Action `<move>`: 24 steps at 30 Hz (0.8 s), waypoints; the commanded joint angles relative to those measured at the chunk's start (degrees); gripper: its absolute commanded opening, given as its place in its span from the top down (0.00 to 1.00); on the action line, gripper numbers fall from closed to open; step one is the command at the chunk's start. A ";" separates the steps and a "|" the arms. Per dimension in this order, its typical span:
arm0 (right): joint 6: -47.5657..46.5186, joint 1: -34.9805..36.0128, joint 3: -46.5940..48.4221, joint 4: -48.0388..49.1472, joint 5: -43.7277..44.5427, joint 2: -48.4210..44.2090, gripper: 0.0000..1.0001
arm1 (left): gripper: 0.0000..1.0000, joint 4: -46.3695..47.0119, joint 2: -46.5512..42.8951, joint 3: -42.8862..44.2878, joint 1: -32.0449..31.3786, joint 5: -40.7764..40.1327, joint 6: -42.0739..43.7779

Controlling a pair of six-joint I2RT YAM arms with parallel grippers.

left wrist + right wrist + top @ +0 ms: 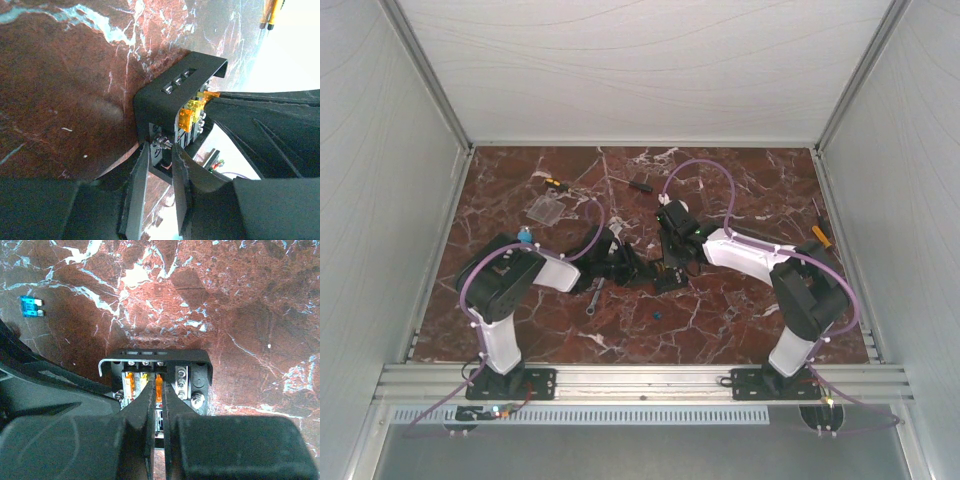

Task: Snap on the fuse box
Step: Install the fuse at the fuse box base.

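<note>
The black fuse box (670, 279) sits mid-table between my two grippers. In the left wrist view the fuse box (175, 85) stands on edge, with orange and yellow fuses (186, 117) showing inside. My left gripper (161, 151) is shut on the box's near edge beside a small bolt, and it also shows in the top view (638, 268). In the right wrist view the fuse box (200, 361) faces me. My right gripper (159, 390) is closed down on an orange fuse (159, 383) seated in its row, and it reaches in from the right in the top view (674, 262).
A flat clear cover (548, 208) lies at the back left. A loose blue fuse (30, 306) lies on the marble, also in the top view (656, 313). A small wrench (593, 297) lies near the left arm. Screwdrivers (555, 184) (640, 183) (820, 235) lie at the back and right.
</note>
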 commanded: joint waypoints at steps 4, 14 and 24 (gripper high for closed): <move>-2.08 0.67 1.20 -0.38 2.12 -0.34 1.00 | 0.75 -2.26 0.80 -0.52 -0.28 -2.45 -0.81; -4.18 0.65 1.15 -0.52 1.91 -0.82 1.00 | 0.75 -2.25 0.42 -0.63 -0.39 -2.54 -0.81; -6.25 1.01 1.74 -0.50 -0.35 0.69 1.00 | 0.75 -2.07 0.44 -0.54 -0.55 -2.54 -0.72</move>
